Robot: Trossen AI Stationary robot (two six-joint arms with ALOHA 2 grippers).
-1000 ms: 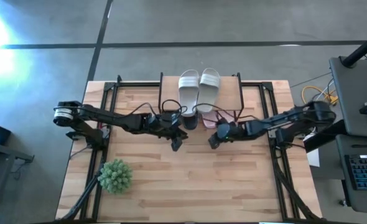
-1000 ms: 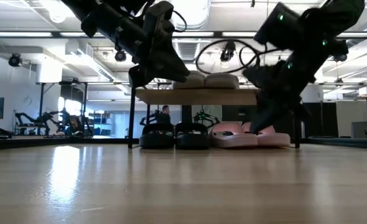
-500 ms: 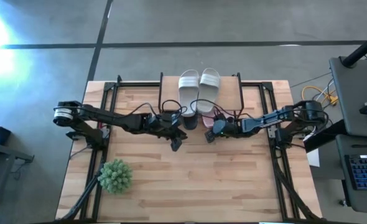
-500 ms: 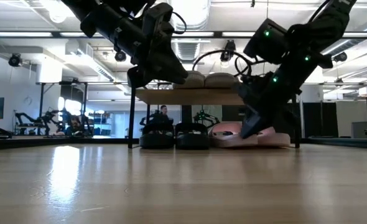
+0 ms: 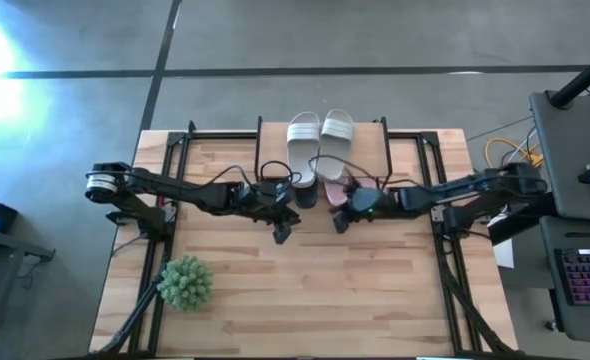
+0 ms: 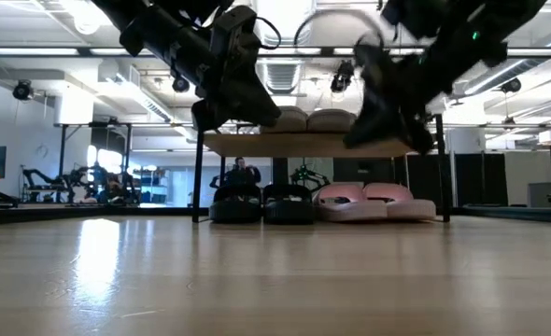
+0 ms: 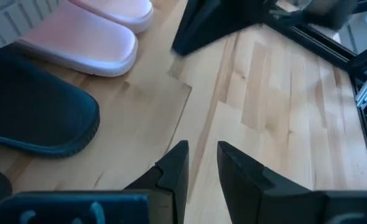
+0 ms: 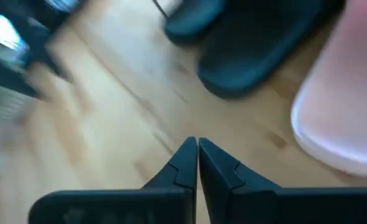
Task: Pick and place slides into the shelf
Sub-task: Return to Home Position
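the right hand, clenched and empty, had lifted off the pink slides under the shelf; left hand hung slightly parted, empty. all pairs looked stowed.

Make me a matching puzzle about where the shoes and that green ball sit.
1 white slides
2 black slides
3 pink slides
4 green plant ball

A under the shelf, right arm's side
B on the open table, away from the shelf
C on top of the shelf
D under the shelf, left arm's side

Pairs: 1-C, 2-D, 3-A, 4-B
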